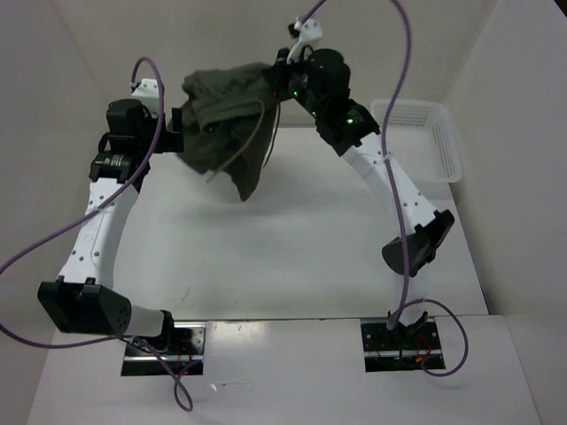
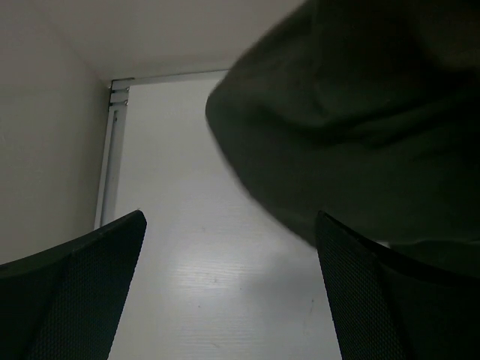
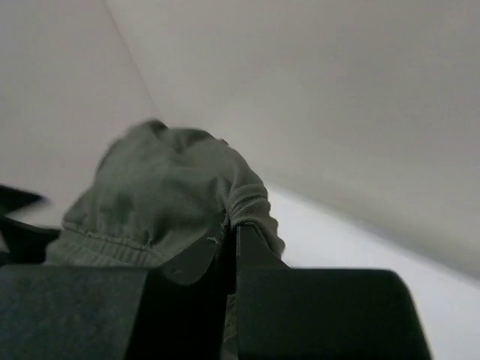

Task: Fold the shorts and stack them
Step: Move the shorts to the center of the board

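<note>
The dark olive-green shorts [image 1: 226,115] hang bunched in the air above the far part of the table, a thin drawstring [image 1: 245,142] dangling in front of them. My right gripper [image 1: 285,75] is shut on the cloth at its upper right; in the right wrist view the shorts [image 3: 157,195] are pinched between the closed jaws of that gripper [image 3: 234,234]. My left gripper [image 1: 180,127] stands open at the left side of the cloth. In the left wrist view the shorts [image 2: 352,112] hang just past the right finger of the left gripper [image 2: 231,225], and only table shows between the fingers.
A white mesh basket [image 1: 425,142] stands at the far right of the white table [image 1: 292,248]. White walls close the table in at the back and on both sides. Purple cables loop above both arms.
</note>
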